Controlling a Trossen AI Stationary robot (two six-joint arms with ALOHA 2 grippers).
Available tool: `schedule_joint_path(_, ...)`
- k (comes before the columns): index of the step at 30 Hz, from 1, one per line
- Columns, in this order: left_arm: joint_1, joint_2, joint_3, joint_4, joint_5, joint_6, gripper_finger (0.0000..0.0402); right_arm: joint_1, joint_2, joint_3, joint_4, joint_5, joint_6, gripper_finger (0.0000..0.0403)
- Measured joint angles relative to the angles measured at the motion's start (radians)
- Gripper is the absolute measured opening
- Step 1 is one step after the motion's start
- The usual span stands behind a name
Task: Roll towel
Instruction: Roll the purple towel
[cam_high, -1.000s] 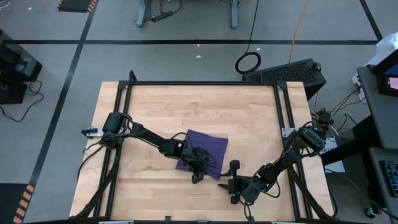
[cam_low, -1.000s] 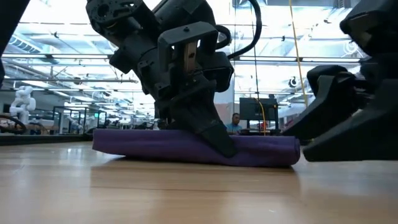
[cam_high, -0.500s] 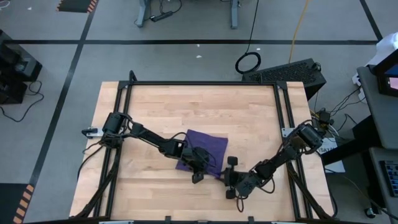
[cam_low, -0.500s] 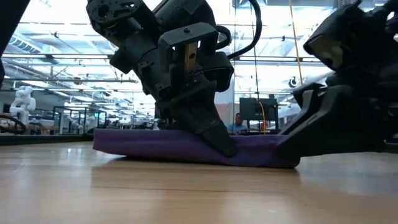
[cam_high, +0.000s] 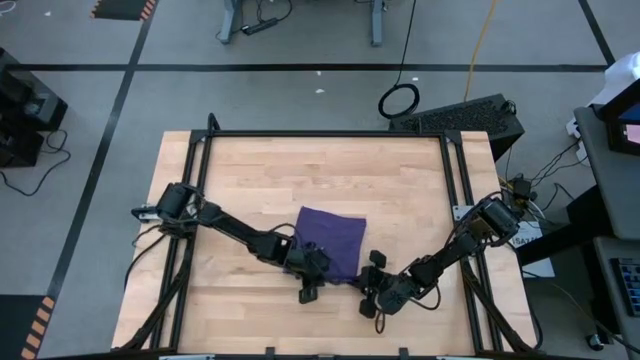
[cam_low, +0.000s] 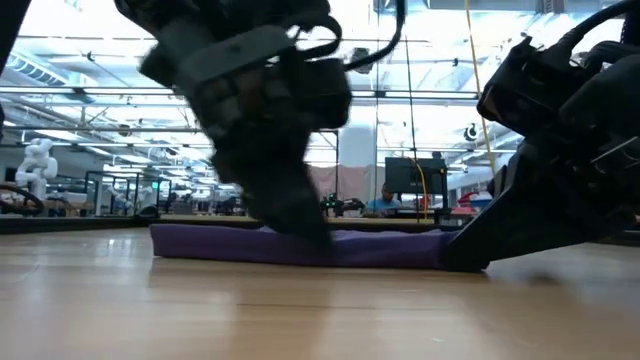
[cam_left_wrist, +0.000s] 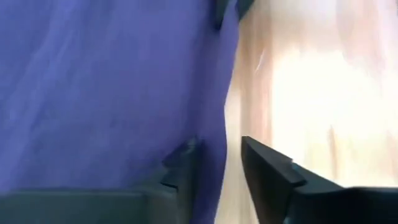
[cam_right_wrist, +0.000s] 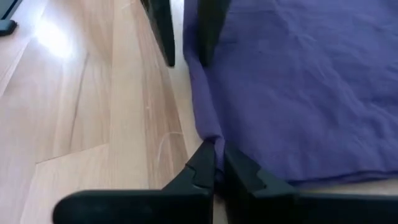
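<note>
- Since a second ago my right gripper (cam_right_wrist: 214, 163) has slid in from the bare wood to the towel's (cam_high: 333, 240) near corner and closed up, while my left gripper (cam_high: 308, 283) has backed toward the near edge of the towel and parted its fingers.
- Nearest me, in the right wrist view, the right gripper's jaws are pressed together on a small ridge of purple cloth at the towel's corner, so I read that as a pinch on the towel.
- In the high view that gripper sits at the towel's near right corner, its arm running back to the table's (cam_high: 260, 170) right rail.
- Just left of it along the same near edge, the left gripper shows a clear gap between its fingers (cam_left_wrist: 267, 171) in its wrist view; one finger lies over the cloth, the other over bare wood, and I see nothing clamped between them.
- In the low view the towel lies flat as a thin purple band on the tabletop, both grippers down at its front.
- The towel lies a little right of the table's middle, toward the near side, not yet rolled.
- Beyond the table a coiled cable (cam_high: 400, 100) lies on the grey floor.
</note>
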Motion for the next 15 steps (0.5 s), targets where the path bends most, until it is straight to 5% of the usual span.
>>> schedule_joint_path(9, -0.213, -0.056, 0.001, -0.299, -0.403, -0.002, 0.0175, 0.000, 0.000, -0.001, -0.008, -0.003, 0.022, 0.0003)
schedule_joint_path(15, -0.307, -0.059, 0.001, -0.465, -0.550, -0.133, 0.0167, 0.000, 0.000, -0.001, -0.012, -0.017, 0.021, 0.0003)
